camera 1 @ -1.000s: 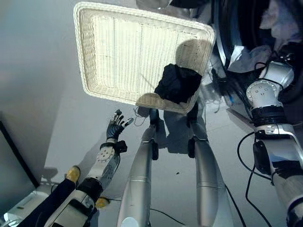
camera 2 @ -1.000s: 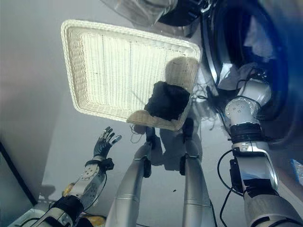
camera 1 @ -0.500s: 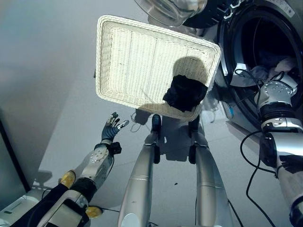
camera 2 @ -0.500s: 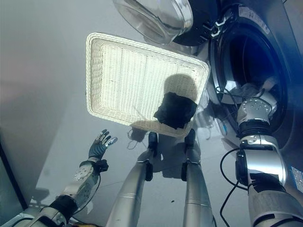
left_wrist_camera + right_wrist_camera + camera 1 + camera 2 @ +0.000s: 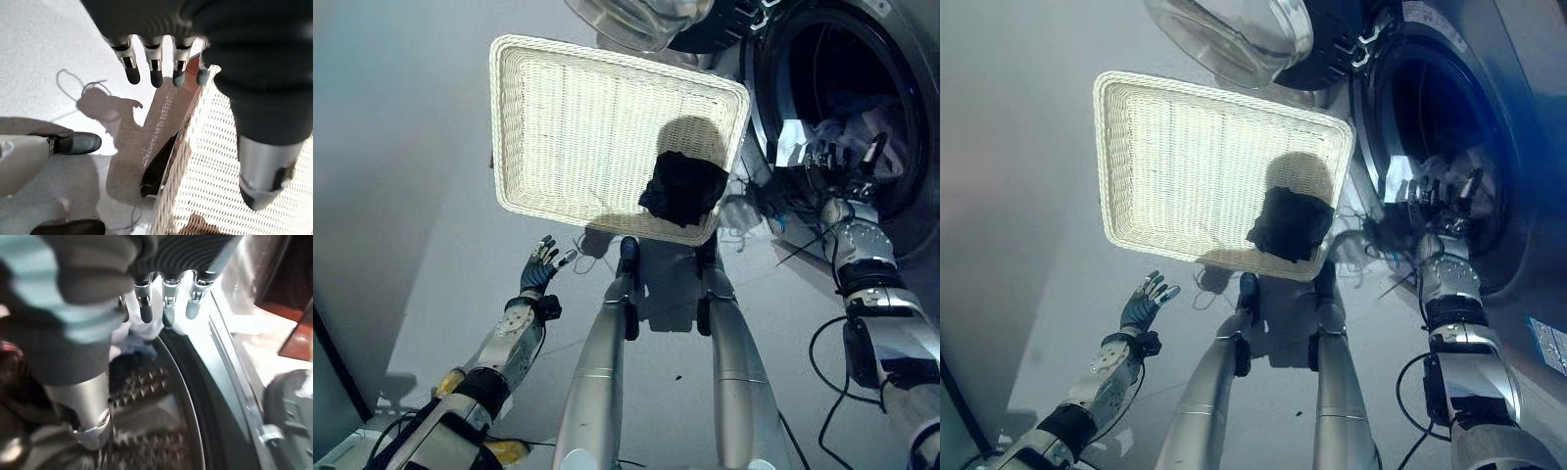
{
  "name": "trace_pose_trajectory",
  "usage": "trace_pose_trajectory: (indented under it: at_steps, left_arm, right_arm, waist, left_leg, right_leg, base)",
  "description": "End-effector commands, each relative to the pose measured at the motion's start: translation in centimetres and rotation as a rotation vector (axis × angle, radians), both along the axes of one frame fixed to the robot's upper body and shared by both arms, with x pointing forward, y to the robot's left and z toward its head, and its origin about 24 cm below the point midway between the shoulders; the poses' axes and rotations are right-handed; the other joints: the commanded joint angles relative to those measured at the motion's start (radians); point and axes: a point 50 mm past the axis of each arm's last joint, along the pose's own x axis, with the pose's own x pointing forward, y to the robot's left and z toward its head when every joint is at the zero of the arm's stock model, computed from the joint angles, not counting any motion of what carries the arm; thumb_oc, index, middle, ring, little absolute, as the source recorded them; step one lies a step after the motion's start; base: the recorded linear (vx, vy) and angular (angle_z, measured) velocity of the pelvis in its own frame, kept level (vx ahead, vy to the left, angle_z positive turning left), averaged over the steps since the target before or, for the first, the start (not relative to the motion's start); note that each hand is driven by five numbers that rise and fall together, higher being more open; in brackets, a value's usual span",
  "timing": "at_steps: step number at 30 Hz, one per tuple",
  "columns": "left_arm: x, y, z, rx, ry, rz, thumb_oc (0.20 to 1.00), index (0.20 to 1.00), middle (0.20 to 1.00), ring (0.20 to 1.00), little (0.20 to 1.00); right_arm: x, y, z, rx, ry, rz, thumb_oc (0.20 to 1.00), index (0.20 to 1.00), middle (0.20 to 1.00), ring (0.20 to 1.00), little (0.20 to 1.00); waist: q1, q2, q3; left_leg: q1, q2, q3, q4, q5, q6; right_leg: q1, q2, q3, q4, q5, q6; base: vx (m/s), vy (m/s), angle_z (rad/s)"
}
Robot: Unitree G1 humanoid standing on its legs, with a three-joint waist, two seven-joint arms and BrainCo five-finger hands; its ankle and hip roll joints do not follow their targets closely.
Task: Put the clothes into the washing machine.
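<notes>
A black garment [image 5: 683, 186] lies in the near right corner of the white wicker basket [image 5: 568, 117] on the floor. To its right the washing machine [image 5: 1363, 127] stands with its drum open, and light clothes [image 5: 871, 122] lie inside. My right hand [image 5: 839, 162] is at the drum's mouth, open with fingers spread and nothing in it. In the right wrist view its straight fingers [image 5: 166, 298] hang over the drum's rim, with pale cloth [image 5: 132, 340] past them. My left hand [image 5: 540, 266] hovers open over the floor beside the basket's near rim [image 5: 181, 147], fingers [image 5: 154, 68] straight.
The washer's round glass door [image 5: 636, 15] hangs open behind the basket's far right corner. Bare grey floor [image 5: 401, 196] stretches to the left of the basket. A dark panel edge [image 5: 328, 362] stands at the lower left.
My right hand has drawn back from inside the drum to its mouth, fingers now showing and spread. The camera has shifted. The left hand and the black garment have stayed put.
</notes>
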Motion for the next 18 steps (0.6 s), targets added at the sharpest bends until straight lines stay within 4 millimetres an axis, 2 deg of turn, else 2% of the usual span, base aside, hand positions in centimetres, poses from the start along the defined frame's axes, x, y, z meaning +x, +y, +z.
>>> trace_pose_trajectory:
  at_steps: [1,2,5,8,9,10,11,13,14,17,18]
  left_arm:
    - [-1.2,0.0,-1.2,-0.042,0.011,0.027,1.0,1.0,1.0,1.0,1.0]
    - [-1.2,-0.3,-1.5,-0.05,0.011,0.028,1.0,1.0,1.0,1.0,1.0]
    - [-1.4,-0.6,-1.7,-0.061,0.013,0.03,1.0,1.0,1.0,1.0,1.0]
    - [-1.3,-0.7,-1.6,-0.069,0.003,0.037,1.0,1.0,1.0,1.0,1.0]
    - [-1.4,-0.6,-1.7,-0.072,0.005,0.041,1.0,1.0,1.0,1.0,1.0]
    - [-1.3,-0.6,-1.6,-0.072,0.001,0.043,1.0,1.0,1.0,1.0,1.0]
    - [-1.4,-0.4,-1.6,-0.077,0.002,0.051,1.0,1.0,1.0,1.0,1.0]
    - [-1.4,-0.3,-1.6,-0.079,0.0,0.062,1.0,1.0,1.0,1.0,1.0]
    - [-1.4,-0.3,-1.6,-0.079,0.0,0.062,1.0,1.0,1.0,1.0,1.0]
    - [-1.6,-0.4,-1.8,-0.091,0.002,0.083,1.0,1.0,1.0,1.0,1.0]
    - [-1.8,-0.7,-2.1,-0.096,0.007,0.09,1.0,1.0,1.0,1.0,1.0]
  right_arm:
    - [-1.1,-1.5,2.8,-0.106,-0.228,-0.051,1.0,1.0,1.0,1.0,1.0]
    - [-1.1,-0.7,2.9,-0.101,-0.284,-0.035,1.0,1.0,1.0,1.0,1.0]
    - [-1.0,0.1,2.3,-0.101,-0.282,-0.017,1.0,1.0,1.0,1.0,1.0]
    - [-1.1,0.5,1.0,-0.204,-0.187,-0.049,1.0,1.0,1.0,1.0,1.0]
    - [-1.2,0.7,-0.1,-0.285,-0.129,-0.071,1.0,1.0,1.0,1.0,1.0]
    - [-1.2,0.9,0.0,-0.287,-0.132,-0.071,1.0,1.0,1.0,1.0,1.0]
    - [-1.5,1.2,-1.8,-0.459,-0.001,-0.119,1.0,1.0,1.0,1.0,1.0]
    - [-1.9,1.6,-3.1,-0.605,0.084,-0.17,1.0,1.0,1.0,1.0,1.0]
    - [-1.9,1.6,-3.1,-0.605,0.084,-0.17,1.0,1.0,1.0,1.0,1.0]
    - [-3.1,2.6,-3.8,-0.97,0.219,-0.373,1.0,1.0,1.0,1.0,1.0]
    - [-3.6,4.1,-3.1,-1.162,0.221,-0.486,1.0,1.0,1.0,1.0,1.0]
  waist:
    - [0.016,0.074,-0.022]
    - [0.014,0.076,-0.022]
    - [0.009,0.075,-0.022]
    - [0.005,0.072,-0.022]
    - [0.003,0.069,-0.022]
    - [0.003,0.069,-0.022]
    - [0.0,0.063,-0.022]
    - [0.001,0.057,-0.022]
    - [0.001,0.057,-0.022]
    - [-0.004,0.046,-0.022]
    - [-0.007,0.043,-0.022]
  left_leg:
    - [0.034,-0.029,0.032,-0.1,0.033,-0.029]
    - [0.04,-0.03,0.034,-0.108,0.035,-0.03]
    - [0.051,-0.033,0.036,-0.117,0.037,-0.029]
    - [0.052,-0.036,0.04,-0.127,0.047,-0.027]
    - [0.062,-0.038,0.041,-0.125,0.036,-0.026]
    - [0.054,-0.036,0.042,-0.128,0.047,-0.026]
    - [0.065,-0.039,0.045,-0.132,0.04,-0.023]
    - [0.067,-0.039,0.047,-0.138,0.045,-0.022]
    - [0.067,-0.039,0.047,-0.138,0.045,-0.022]
    - [0.067,-0.043,0.045,-0.148,0.054,-0.016]
    - [0.068,-0.046,0.044,-0.153,0.057,-0.013]
  right_leg:
    - [-0.008,0.067,-0.081,0.118,-0.143,0.012]
    - [-0.003,0.068,-0.08,0.108,-0.138,0.014]
    - [0.006,0.068,-0.077,0.094,-0.131,0.018]
    - [0.008,0.066,-0.075,0.069,-0.108,0.019]
    - [0.02,0.063,-0.074,0.067,-0.117,0.021]
    - [0.013,0.064,-0.075,0.06,-0.103,0.02]
    - [0.026,0.064,-0.074,0.054,-0.108,0.02]
    - [0.03,0.063,-0.077,0.046,-0.103,0.02]
    - [0.03,0.063,-0.077,0.046,-0.103,0.02]
    - [0.035,0.062,-0.077,0.033,-0.091,0.021]
    - [0.037,0.063,-0.075,0.028,-0.086,0.022]
  base:
    - [-0.06,0.076,-0.05]
    - [-0.09,0.095,-0.03]
    - [-0.05,0.06,-0.02]
    - [-0.05,0.045,0.0]
    - [-0.06,0.023,-0.01]
    - [-0.05,0.052,-0.01]
    - [-0.07,0.042,0.0]
    - [-0.06,0.037,0.0]
    - [-0.06,0.031,-0.01]
    - [-0.09,0.056,-0.02]
    - [-0.1,0.078,0.0]
